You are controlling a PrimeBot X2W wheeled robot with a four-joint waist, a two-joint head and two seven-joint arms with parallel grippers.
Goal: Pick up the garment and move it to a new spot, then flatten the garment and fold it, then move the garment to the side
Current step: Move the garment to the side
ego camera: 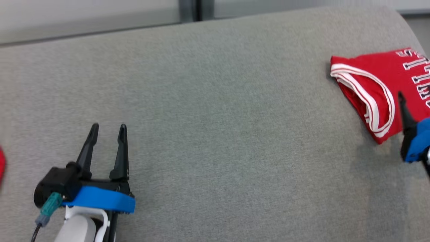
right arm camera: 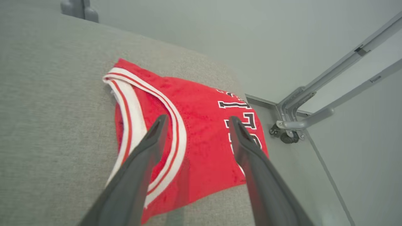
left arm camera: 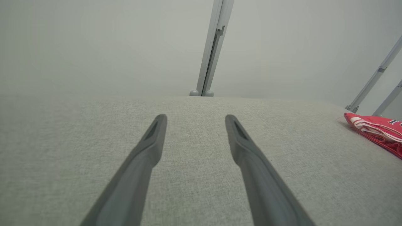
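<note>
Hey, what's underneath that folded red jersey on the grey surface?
The red jersey lies straight on the grey fabric surface. Anything tucked beneath it or between its folded layers is covered and cannot be seen.

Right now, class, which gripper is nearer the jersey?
Right. The right gripper is open directly over the jersey; the left gripper, also open, is far to the jersey's left, over the bare grey surface.

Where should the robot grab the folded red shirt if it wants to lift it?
Probably the striped edge of the red shirt, where folded layers stack thick. The open right gripper hovers over it, so coming down from above and pinching all layers looks easiest; the rest lies flat on the gray surface.
</note>
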